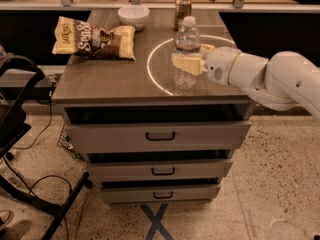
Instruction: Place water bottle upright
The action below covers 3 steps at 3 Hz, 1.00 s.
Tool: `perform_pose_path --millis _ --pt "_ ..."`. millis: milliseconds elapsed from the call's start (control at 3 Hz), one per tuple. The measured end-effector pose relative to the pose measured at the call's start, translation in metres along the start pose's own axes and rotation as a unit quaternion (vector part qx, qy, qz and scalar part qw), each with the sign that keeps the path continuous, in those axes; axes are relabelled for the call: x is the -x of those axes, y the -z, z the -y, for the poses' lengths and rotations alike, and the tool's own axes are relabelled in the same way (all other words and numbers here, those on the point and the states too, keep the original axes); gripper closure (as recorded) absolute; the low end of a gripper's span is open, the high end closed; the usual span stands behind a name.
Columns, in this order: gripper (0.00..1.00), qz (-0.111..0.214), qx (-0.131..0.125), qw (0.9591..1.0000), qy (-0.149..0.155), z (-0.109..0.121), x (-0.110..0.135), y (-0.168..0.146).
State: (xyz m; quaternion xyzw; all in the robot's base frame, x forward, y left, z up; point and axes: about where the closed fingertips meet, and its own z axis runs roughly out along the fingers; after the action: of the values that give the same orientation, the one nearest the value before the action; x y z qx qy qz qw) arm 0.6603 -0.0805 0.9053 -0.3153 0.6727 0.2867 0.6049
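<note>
The water bottle (186, 39) is clear and ribbed with a white cap. It stands upright on the wooden table top (110, 76), inside a white ring marking. My gripper (189, 59) comes in from the right on a white arm and is shut around the bottle's middle. One cream finger (184, 64) crosses the bottle's front and the other shows behind it. The bottle's base seems to rest on or just above the table.
A brownish soda can (182, 10) stands just behind the bottle. A white bowl (133, 15) sits at the back and a chip bag (95, 38) lies at the left. The table is a drawer cabinet (160, 134). A black stand (20, 134) is on the left floor.
</note>
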Motion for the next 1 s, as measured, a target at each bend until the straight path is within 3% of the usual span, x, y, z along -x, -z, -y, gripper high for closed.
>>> perform_pose_path --millis 1000 --pt "0.2 0.0 0.003 1.0 0.0 -0.0024 0.0041 -0.0021"
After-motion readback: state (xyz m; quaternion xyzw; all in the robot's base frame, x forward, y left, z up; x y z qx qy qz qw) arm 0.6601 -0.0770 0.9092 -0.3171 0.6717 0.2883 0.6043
